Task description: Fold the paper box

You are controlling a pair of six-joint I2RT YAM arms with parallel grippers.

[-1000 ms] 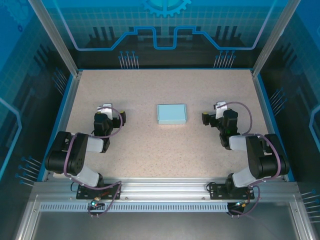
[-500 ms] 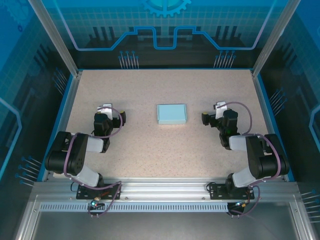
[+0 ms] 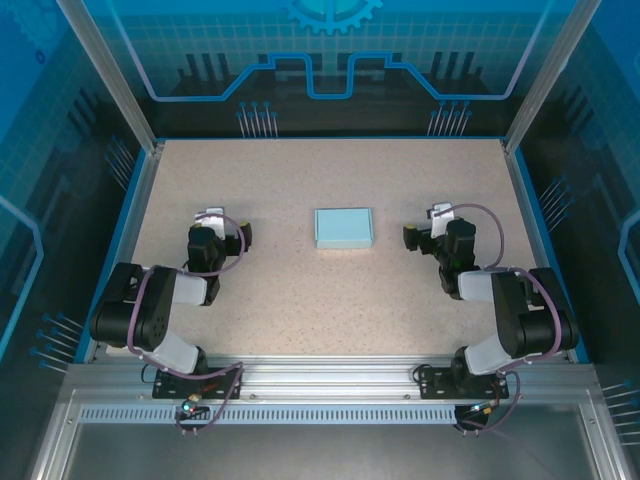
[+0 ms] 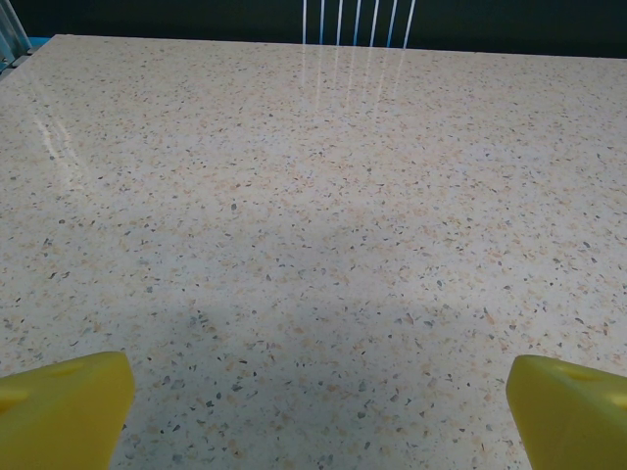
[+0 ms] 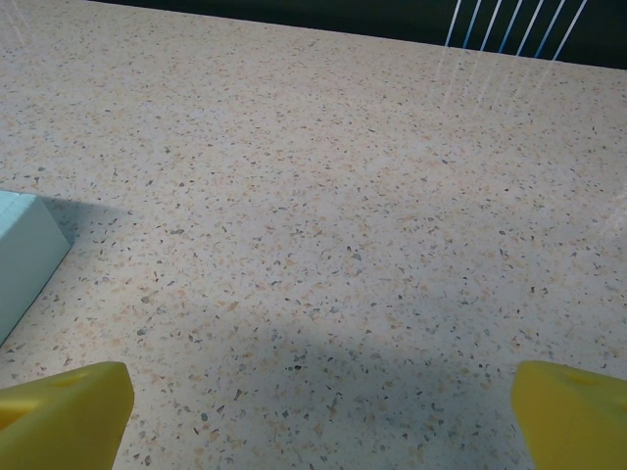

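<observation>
Top view: paper box, pale blue, folded into a small flat box, lying on the speckled desk near the middle, a bit toward the far side. Left end effector low over the desk to the left of the box. Right end effector to the right of the box. Both well apart from the box, holding nothing.

Left wrist view: left end effector wide open, one yellow finger in each near corner, bare speckled desk between them.

Right wrist view: right end effector wide open too, yellow fingers far apart. Corner of the paper box at the left edge, flat on the desk, a little farther away than the left finger and not touching it.
</observation>
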